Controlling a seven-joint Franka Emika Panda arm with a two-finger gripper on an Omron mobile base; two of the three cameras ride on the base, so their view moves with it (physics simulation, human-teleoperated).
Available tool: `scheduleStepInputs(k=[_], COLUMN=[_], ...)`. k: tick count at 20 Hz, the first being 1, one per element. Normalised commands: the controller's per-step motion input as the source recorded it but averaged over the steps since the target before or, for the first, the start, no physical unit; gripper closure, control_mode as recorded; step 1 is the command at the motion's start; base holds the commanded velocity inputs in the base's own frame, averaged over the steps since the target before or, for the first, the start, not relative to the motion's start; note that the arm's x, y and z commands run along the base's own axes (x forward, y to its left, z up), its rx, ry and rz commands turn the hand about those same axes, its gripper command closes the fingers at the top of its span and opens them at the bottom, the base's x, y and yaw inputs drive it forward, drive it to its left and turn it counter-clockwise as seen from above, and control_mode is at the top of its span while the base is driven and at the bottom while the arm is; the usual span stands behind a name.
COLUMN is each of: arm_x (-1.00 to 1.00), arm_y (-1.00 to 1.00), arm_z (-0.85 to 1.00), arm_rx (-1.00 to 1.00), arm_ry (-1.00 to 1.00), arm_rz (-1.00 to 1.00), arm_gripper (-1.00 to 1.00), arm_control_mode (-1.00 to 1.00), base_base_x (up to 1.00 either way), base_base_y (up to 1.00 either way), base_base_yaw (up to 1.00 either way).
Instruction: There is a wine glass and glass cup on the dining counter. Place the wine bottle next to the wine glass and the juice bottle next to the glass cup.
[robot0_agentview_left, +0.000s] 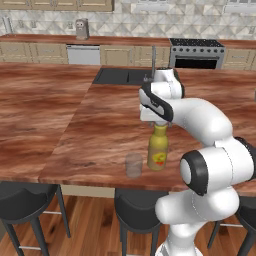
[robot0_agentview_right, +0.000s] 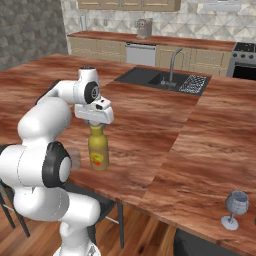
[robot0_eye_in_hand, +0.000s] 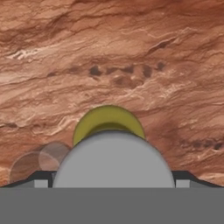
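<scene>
With the juice bottle (robot0_agentview_left: 158, 149) standing just right of the glass cup (robot0_agentview_left: 133, 165) as required, my gripper (robot0_agentview_left: 159, 123) sits spread, released, above its cap.

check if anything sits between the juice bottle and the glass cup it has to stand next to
Nothing visible does. The juice bottle stands upright on the dining counter with the glass cup right beside it, only bare wood between them. The pincer is directly above the bottle's top.
</scene>
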Motion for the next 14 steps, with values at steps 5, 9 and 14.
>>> scheduleStepInputs(k=[5, 9, 14], arm_x=[-0.02, 0.00, 0.00], arm_y=[0.01, 0.05, 0.02], arm_z=[0.00, 0.10, 0.31], arm_rx=[0.00, 0.00, 0.00], arm_ry=[0.00, -0.05, -0.09], arm_rz=[0.00, 0.00, 0.00], arm_gripper=[-1.00, -1.00, -1.00], arm_control_mode=[-1.00, -1.00, -1.00], base_base_x=[0.00, 0.00, 0.00], base_base_y=[0.00, 0.00, 0.00], base_base_yaw=[0.00, 0.00, 0.00])
